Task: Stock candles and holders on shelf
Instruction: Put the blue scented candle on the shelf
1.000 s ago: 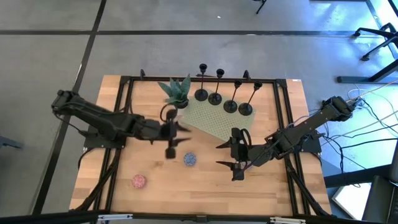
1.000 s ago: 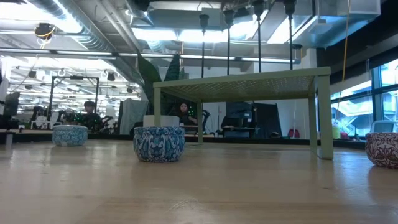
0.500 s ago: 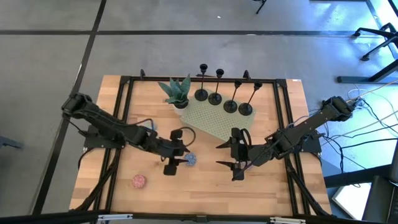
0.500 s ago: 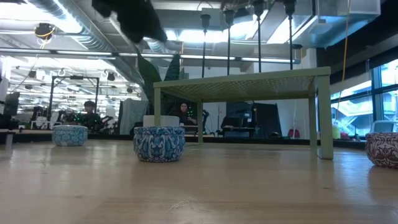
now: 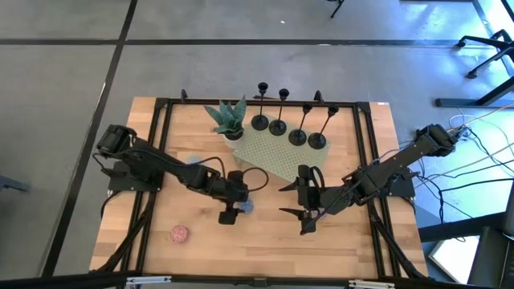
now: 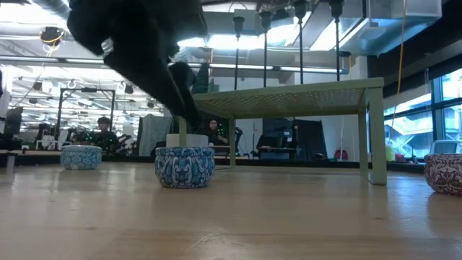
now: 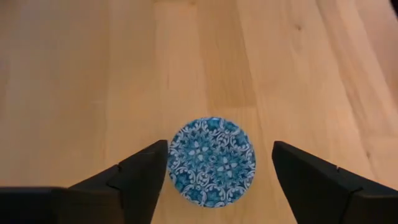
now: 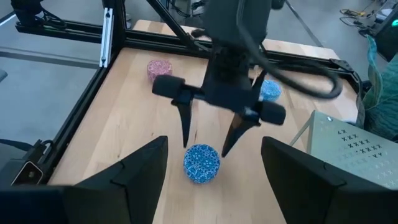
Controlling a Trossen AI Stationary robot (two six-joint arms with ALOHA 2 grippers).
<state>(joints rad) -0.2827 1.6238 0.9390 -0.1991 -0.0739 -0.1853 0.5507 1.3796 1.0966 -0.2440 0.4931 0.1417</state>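
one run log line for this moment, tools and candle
left tool: open, straddling blue candle, no contact | right tool: open, waiting near shelf | holders: on shelf

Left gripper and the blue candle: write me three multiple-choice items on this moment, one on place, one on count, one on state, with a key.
1. Where is the left gripper?
A. above the blue candle
B. over the shelf
C. beside the plant

2. How many holders stand on the shelf?
A. two
B. four
C. six

3. How do the left gripper's jaws stand?
A. shut on the candle
B. open, one finger on either side of the candle
C. shut above it

Key: 1 A, the left wrist view looks down on the candle; 2 B, the high view shows four; 3 B, the candle shows between the fingers in the left wrist view.
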